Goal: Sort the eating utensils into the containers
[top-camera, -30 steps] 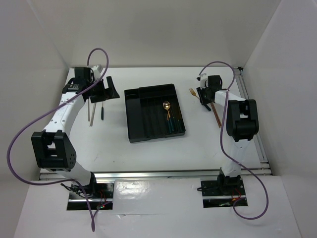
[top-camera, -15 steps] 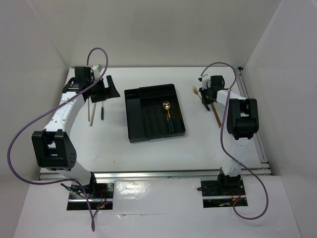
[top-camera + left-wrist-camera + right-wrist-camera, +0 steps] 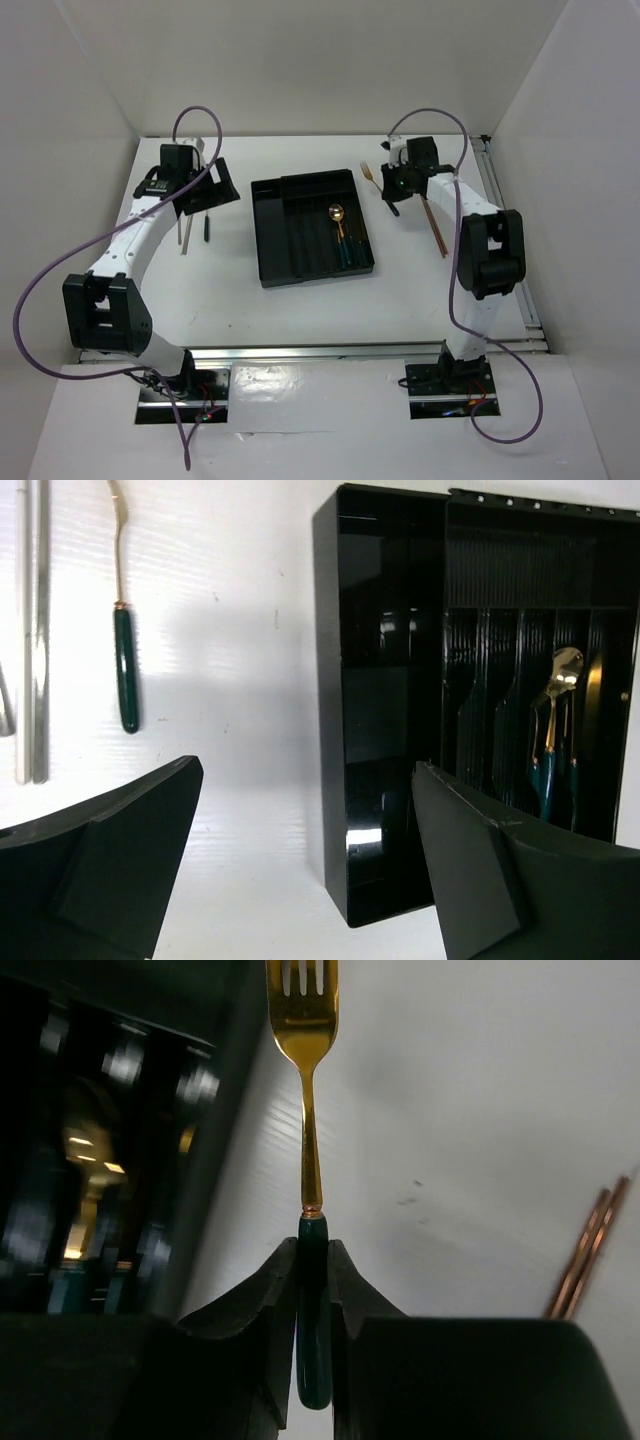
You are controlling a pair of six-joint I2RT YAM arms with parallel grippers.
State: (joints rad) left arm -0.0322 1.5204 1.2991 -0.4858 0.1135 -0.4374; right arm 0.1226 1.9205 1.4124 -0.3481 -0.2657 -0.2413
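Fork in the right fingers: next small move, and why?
Probably carry the fork over the tray toward a compartment: the right fingers are shut on its green handle, and it is just off the tray's right side.

Top cam: bright, even light from above. The white walls [image 3: 300,60] bounce it, so shadows under my arms [image 3: 130,235] are soft & faint. Glare on the glossy strip [image 3: 320,395] by my bases.

Left wrist cam: table [image 3: 240,630] nearly blown out, w/ a soft grey shadow band beside the tray [image 3: 330,680]. Its shiny wall throws white glints. My left fingers [image 3: 110,860] are black, no detail, slightly soft.

Right wrist cam: dimmer, greyish. The fork [image 3: 305,1020] is sharp w/ a warm sheen. Tray at left is out of focus, highlights smeared. The chopsticks [image 3: 585,1250] at rt edge are soft. My right fingers [image 3: 255,1310] are dark silhouettes.
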